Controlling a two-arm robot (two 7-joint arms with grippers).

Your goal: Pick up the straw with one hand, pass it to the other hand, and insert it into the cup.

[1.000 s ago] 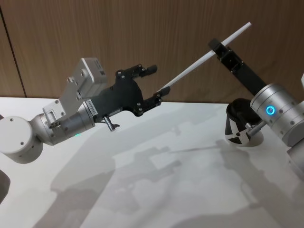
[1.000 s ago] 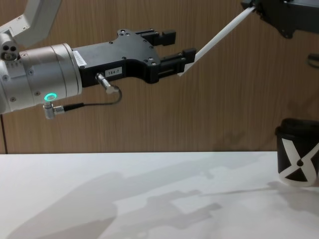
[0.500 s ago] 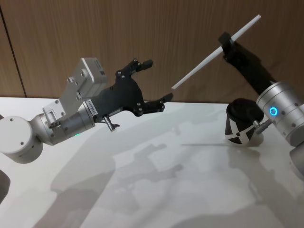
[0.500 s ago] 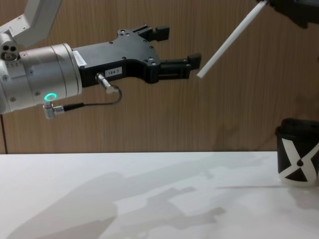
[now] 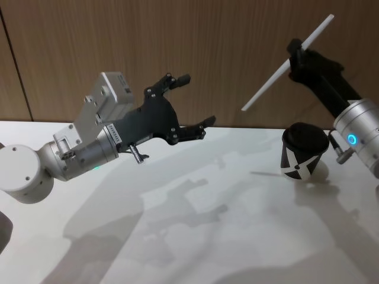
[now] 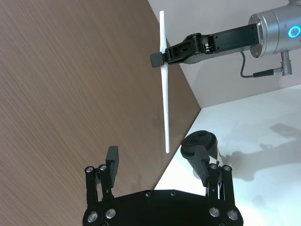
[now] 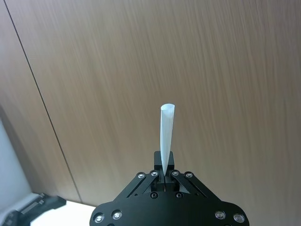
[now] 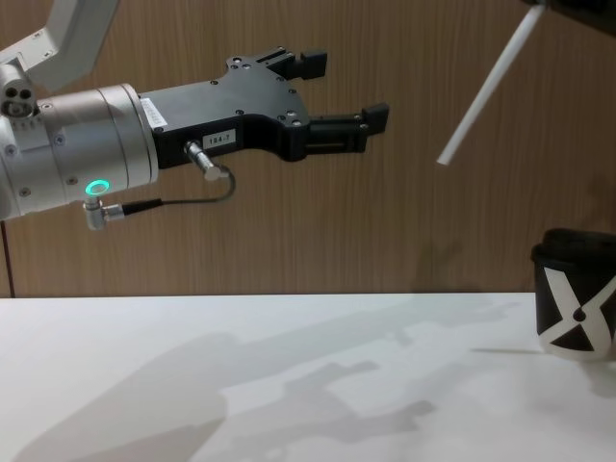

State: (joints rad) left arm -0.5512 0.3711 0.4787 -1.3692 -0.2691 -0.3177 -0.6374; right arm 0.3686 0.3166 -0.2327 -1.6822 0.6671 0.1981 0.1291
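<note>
My right gripper (image 5: pixel 294 57) is shut on the white straw (image 5: pixel 266 89) near its upper end and holds it tilted in the air at the right. The straw's lower end hangs free, above and to the left of the black cup (image 5: pixel 303 155) with the white X mark, which stands on the table at the right. In the chest view the straw (image 8: pixel 486 91) slants above the cup (image 8: pixel 576 308). My left gripper (image 5: pixel 196 99) is raised at centre left, open, holding nothing, well apart from the straw. The left wrist view shows the straw (image 6: pixel 164 103) beyond my left gripper (image 6: pixel 157 155).
The white table (image 5: pixel 207 225) spreads below both arms, with shadows across it. A brown wooden wall (image 5: pixel 225 41) stands right behind the table. The cup sits close to the table's far right edge.
The left gripper's fingers opened off the straw's lower end. My right gripper then carried the straw to the right and a little up, toward the cup. The left arm stayed in place.
</note>
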